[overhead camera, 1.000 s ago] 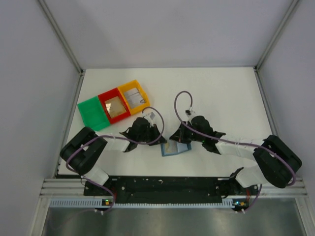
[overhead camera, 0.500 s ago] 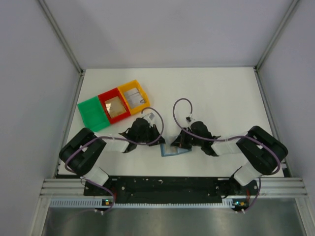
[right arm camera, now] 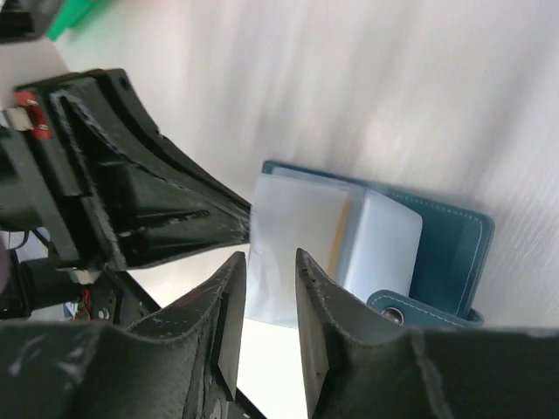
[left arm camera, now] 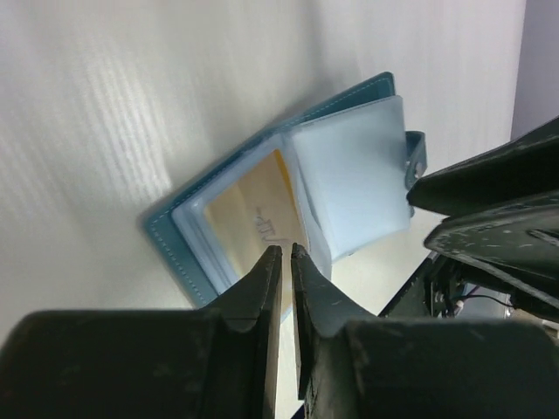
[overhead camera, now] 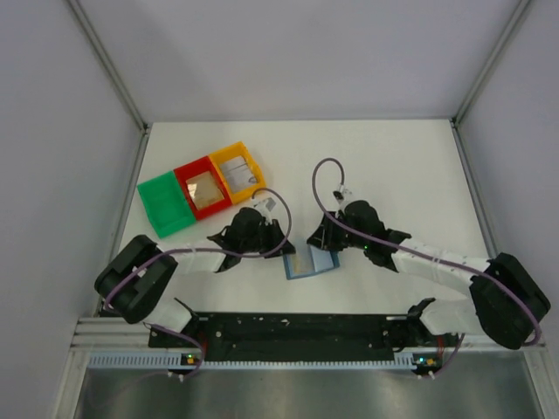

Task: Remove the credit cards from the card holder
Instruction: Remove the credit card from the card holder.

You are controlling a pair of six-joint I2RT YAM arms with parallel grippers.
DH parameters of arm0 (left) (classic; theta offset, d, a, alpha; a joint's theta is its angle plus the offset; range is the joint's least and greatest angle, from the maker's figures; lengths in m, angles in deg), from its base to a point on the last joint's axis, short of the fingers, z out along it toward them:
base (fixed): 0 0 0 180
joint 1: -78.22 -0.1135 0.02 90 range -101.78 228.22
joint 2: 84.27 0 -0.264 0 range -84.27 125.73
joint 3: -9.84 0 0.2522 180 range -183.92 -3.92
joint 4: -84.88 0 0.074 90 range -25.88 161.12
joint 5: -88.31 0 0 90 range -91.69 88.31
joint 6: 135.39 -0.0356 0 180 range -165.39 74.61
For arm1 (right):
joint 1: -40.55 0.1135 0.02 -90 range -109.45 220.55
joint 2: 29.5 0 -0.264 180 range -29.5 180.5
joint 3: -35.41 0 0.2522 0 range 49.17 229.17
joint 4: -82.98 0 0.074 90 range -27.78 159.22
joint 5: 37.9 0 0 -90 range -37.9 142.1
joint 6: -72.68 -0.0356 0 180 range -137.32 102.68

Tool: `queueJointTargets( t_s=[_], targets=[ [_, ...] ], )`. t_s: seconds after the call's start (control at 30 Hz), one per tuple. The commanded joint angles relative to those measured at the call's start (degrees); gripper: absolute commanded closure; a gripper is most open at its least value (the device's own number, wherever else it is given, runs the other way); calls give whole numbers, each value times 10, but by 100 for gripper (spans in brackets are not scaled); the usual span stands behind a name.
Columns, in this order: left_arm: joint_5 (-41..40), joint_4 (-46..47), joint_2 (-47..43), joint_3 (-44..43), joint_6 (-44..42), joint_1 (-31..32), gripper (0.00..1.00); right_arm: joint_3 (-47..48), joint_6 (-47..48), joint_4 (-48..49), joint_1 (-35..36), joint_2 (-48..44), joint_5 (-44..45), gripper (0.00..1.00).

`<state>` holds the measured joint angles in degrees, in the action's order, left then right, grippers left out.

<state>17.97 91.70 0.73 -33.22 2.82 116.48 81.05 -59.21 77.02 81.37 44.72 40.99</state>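
- Card holder (overhead camera: 312, 261) open on worktop (overhead camera: 393, 166).
- Left end effector (left arm camera: 285, 250) nearly pressed together at its pocket edge; pinch unclear.
- Right end effector (right arm camera: 269, 255) spread over pale pocket.

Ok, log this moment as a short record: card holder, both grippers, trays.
card holder: lying open on the table, pale sleeves up
yellowish card: inside a sleeve
left gripper: jaws nearly together at a sleeve edge; grip unclear
right gripper: jaws apart over the sleeves, holding nothing
red tray, yellow tray: a flat card-like item in each
green tray: beside the red one
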Motion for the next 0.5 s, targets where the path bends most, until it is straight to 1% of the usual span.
queueJointTargets(
  t_s=[0.0, 0.03, 0.07, 0.1, 0.17, 0.3, 0.4, 0.47],
  targets=[
    [17, 0, 0, -43, -16, 18, 86, 44, 79, -76, -1, -53, 50, 67],
    [18, 0, 7, -51, -17, 23, 86, 46, 86, -100, 0, -63, 57, 66],
    [20, -2, 13, -57, -17, 27, 86, 46, 93, -111, -1, -71, 66, 62],
    [21, -3, 24, -65, -17, 31, 86, 43, 96, -117, -1, -79, 74, 55],
    [25, -3, 35, -79, -15, 41, 86, 40, 108, -131, -1, -95, 87, 50],
    [24, -11, 59, -115, -19, 58, 85, 28, 111, -140, 0, -136, 91, 51],
    [20, -23, 93, -146, -26, 66, 85, 20, 112, -132, 1, -166, 65, 59],
    [24, -26, 118, -167, -27, 71, 85, 17, 109, -115, 1, -170, 26, 63]
  ],
)
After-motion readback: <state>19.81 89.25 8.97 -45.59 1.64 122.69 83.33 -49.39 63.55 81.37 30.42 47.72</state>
